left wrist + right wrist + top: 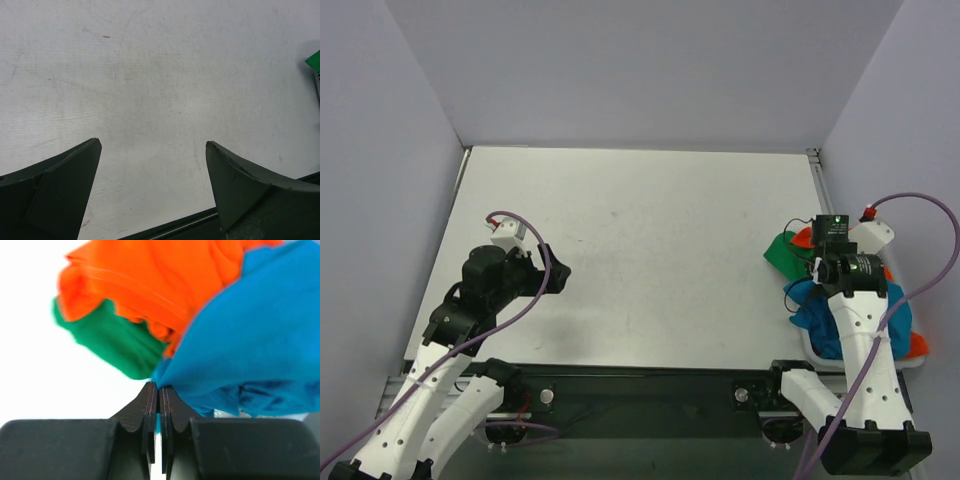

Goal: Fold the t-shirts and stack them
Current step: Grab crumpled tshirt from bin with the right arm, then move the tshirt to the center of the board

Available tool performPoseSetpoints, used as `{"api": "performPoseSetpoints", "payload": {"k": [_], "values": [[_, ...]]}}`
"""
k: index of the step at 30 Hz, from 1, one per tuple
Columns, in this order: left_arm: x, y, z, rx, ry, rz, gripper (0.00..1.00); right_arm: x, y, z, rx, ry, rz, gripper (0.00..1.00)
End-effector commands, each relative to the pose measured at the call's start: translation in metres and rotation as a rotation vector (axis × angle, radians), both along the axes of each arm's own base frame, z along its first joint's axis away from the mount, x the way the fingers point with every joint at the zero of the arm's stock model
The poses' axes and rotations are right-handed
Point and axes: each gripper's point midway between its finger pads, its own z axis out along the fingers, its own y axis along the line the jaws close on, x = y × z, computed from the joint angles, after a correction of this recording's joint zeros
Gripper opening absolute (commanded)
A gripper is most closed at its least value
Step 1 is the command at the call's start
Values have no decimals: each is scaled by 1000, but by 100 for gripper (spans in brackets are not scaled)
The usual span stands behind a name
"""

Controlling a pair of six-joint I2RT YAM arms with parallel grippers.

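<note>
Surface: a white, faintly scuffed table [650, 260] is shown.
Room: the table is enclosed on three sides by plain pale grey walls [650, 70].
Goods: the t-shirts [817, 310] are heaped crumpled and unfolded at the table's right edge.
Colours: a blue shirt [250, 335], an orange shirt [150, 275] and a green shirt [115, 342] are bundled together.
Right gripper [159, 390]: the fingers are pinched together on a fold of the blue shirt.
Left gripper [152, 144]: the fingers are spread wide over the table's left part, and nothing is held.

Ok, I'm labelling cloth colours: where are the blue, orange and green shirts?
blue shirt [260, 340]: right wrist view, broad smooth panel.
orange shirt [150, 275]: right wrist view, upper folds.
green shirt [115, 342]: right wrist view, lower-left bulge.
</note>
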Motion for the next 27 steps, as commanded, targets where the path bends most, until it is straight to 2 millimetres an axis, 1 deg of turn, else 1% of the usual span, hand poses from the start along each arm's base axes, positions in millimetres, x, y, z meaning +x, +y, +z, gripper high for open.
{"api": "performPoseSetpoints", "payload": {"k": [1,2,3,4,5,6,7,8,9,10,12,13,14,15,16,17,18,19,20,21,22,24,26,27], "values": [[1,-3,4,0,-20,-22,97,11,14,42,28,-84,130,0],[1,-3,4,2,-20,-21,97,15,18,51,40,-108,157,0],[1,-3,4,1,-20,-20,97,22,28,66,73,-143,210,0],[1,-3,4,0,-21,-20,97,26,34,77,78,-165,249,0],[1,-3,3,3,-19,-20,97,30,39,85,93,-184,275,0],[2,-3,3,3,-17,-19,97,39,46,104,108,-227,311,0],[2,-3,3,4,-18,-20,97,45,62,114,114,-239,380,0],[2,-3,2,5,-15,-18,97,49,68,123,105,-252,408,0],[2,-3,2,4,-13,-18,98,59,78,129,96,-245,442,0],[2,-3,2,4,-14,-18,97,65,92,156,70,-303,491,0],[2,-2,2,6,-14,-15,97,77,112,177,66,-331,561,0],[2,-2,1,9,-11,-14,97,91,124,200,58,-371,587,0],[3,-1,2,10,-13,-10,97,94,148,210,55,-386,661,0],[3,-1,1,10,-12,-9,97,110,163,209,25,-354,705,0],[3,-1,1,11,-11,-8,97,114,178,221,11,-376,748,0],[3,0,1,12,-11,-3,97,116,187,252,-6,-452,766,0],[3,0,0,15,-9,-3,97,124,218,252,-31,-435,854,0],[3,0,1,14,-10,1,97,127,230,261,-42,-458,876,0],[4,1,-1,19,-4,5,97,126,234,286,-57,-526,877,0],[4,1,-2,21,0,6,97,134,259,282,-68,-519,926,0],[5,1,-1,20,1,7,97,138,265,282,-90,-518,944,0],[4,2,-3,25,6,9,97,150,278,268,-96,-496,957,0],[5,2,-1,23,1,13,97,157,283,245,-111,-446,965,10],[4,2,-2,25,2,12,97,160,285,219,-126,-391,966,15]]}}
